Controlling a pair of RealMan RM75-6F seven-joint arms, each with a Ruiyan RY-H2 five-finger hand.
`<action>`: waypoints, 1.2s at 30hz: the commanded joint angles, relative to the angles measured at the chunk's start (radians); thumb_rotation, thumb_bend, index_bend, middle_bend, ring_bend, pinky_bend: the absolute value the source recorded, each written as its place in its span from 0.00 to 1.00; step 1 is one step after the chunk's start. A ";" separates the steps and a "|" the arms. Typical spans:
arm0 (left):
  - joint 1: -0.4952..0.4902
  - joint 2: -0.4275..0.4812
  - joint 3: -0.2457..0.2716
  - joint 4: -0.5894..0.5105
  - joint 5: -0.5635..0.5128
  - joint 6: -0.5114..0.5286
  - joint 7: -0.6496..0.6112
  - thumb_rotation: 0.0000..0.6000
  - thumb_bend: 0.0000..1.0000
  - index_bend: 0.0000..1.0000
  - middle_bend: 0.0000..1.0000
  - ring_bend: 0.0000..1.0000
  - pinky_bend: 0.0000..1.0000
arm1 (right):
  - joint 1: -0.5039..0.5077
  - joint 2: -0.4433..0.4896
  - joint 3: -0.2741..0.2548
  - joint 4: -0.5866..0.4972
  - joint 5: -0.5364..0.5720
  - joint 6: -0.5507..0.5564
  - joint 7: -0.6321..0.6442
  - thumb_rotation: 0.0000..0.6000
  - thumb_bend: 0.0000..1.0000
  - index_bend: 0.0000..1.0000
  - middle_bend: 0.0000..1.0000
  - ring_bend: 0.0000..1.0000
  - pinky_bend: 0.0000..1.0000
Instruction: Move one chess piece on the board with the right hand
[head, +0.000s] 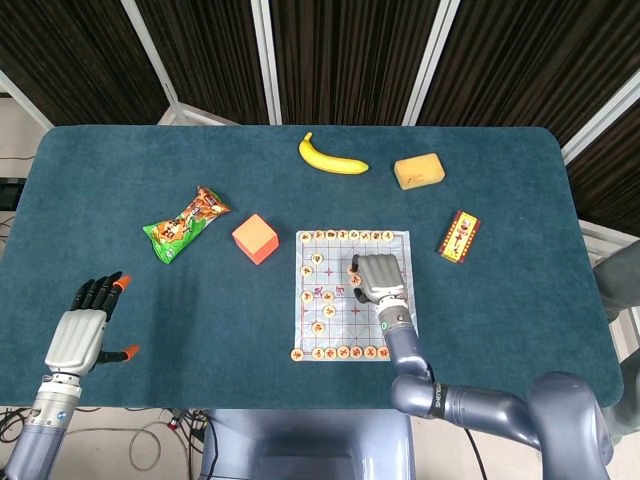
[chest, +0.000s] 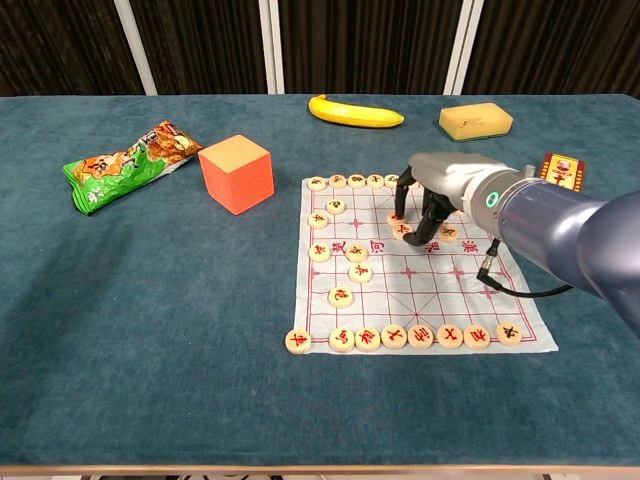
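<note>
One small round chess piece (chest: 404, 228) is the target: it sits near the middle of the board (chest: 440, 300), slightly toward the far side, directly under the right hand (chest: 432, 205), whose dark fingertips (chest: 399, 213) come down around it. Whether they actually pinch the disc or only touch its rim cannot be told from either view. The piece looks light, rigid and smooth, a flat wooden-looking disc that would likely slide on the thin printed sheet; its low edge is the only place to grip, from two opposite sides, and a hard push may drag the sheet. The head view shows the piece plainly at the fingertips of the right hand, while the chest view shows the arched fingers and the disc between them. Only the head view shows the left hand (head: 82, 332), spread wide and holding nothing near the table's left corner.
</note>
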 joint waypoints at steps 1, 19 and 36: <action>0.000 0.000 0.000 0.000 0.000 0.001 0.000 1.00 0.00 0.00 0.00 0.00 0.00 | -0.002 0.000 0.000 -0.006 0.002 0.006 -0.004 1.00 0.41 0.38 1.00 1.00 0.90; 0.004 0.004 0.005 0.003 0.015 0.014 0.008 1.00 0.00 0.00 0.00 0.00 0.00 | -0.129 0.252 -0.057 -0.394 -0.246 0.237 0.024 1.00 0.41 0.11 0.86 0.84 0.71; 0.022 0.004 0.016 0.009 0.052 0.059 0.043 1.00 0.00 0.00 0.00 0.00 0.00 | -0.577 0.850 -0.317 -0.743 -0.671 0.559 0.354 1.00 0.31 0.00 0.02 0.00 0.00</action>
